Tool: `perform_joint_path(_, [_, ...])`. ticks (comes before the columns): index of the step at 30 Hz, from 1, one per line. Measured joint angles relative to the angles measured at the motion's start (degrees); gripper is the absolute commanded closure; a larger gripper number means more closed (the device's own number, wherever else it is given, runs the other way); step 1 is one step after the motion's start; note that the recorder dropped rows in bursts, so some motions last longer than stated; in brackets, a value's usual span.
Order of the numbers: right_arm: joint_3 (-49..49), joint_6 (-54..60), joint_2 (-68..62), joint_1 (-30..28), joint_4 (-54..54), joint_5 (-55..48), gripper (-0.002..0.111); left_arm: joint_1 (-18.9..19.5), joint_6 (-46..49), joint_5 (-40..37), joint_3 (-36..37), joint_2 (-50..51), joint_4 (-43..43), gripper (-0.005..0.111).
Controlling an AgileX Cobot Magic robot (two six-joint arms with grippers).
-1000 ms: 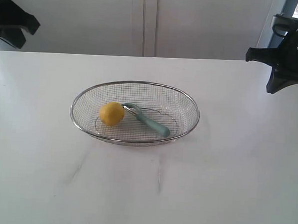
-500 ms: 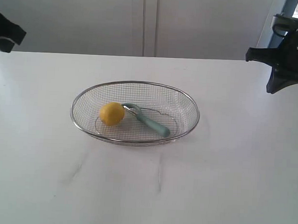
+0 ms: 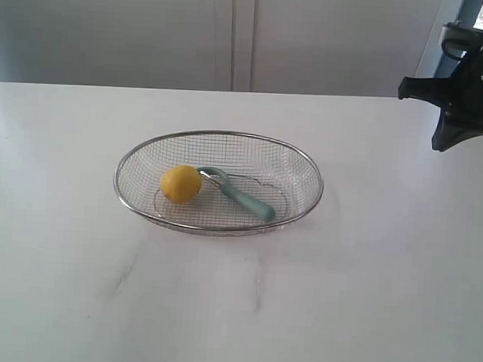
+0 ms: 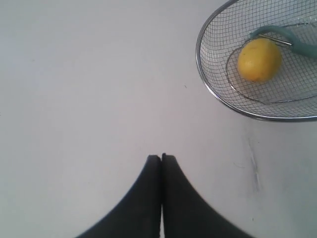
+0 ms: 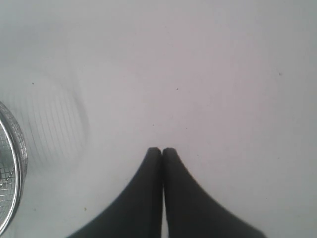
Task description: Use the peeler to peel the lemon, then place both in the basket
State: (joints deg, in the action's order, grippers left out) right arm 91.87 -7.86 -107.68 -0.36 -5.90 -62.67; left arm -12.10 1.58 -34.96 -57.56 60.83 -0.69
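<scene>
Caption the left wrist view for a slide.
Shut left pincer over the white table; lemon and peeler lie together in the wire basket.

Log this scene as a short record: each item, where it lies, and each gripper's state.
lemon: inside the basket, on the mesh floor
peeler: inside the basket, head beside the lemon
basket: on the white table
left gripper: shut, empty, over the table beside the basket
right gripper: shut, empty, over the table
</scene>
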Motion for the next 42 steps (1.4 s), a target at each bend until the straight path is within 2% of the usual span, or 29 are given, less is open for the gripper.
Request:
perform_joint_path(2, [0.0, 0.0, 0.0, 0.0, 0.0, 0.0, 0.108, 0.1, 0.0, 0.6, 3.3, -3.4, 0.0, 0.107])
perform_joint_path(7, [0.0, -0.5, 0.0, 0.0, 0.0, 0.0, 0.108, 5.5, 0.0, 0.8, 10.7, -12.3, -0.1, 0.107])
perform_joint_path(11, [0.0, -0.7, 0.0, 0.0, 0.0, 0.0, 0.108, 7.7, 0.0, 0.8, 14.7, -18.1, -0.7, 0.107])
perform_joint_path(18, [0.0, -0.7, 0.0, 0.0, 0.0, 0.0, 0.108, 8.0, 0.0, 0.8, 22.8, -30.6, -1.8, 0.107])
perform_joint_path(29, [0.0, -0.8, 0.0, 0.0, 0.0, 0.0, 0.108, 8.0, 0.0, 1.0, 34.7, -44.7, -2.2, 0.107])
perform_joint_path(35, [0.0, -0.8, 0.0, 0.0, 0.0, 0.1, 0.108, 8.0, 0.0, 5.6, 39.9, -51.8, -3.1, 0.107])
perform_joint_path(42, [0.0, -0.9, 0.0, 0.0, 0.0, 0.2, 0.108, 8.0, 0.0, 6.9, 45.2, -58.7, -3.3, 0.107])
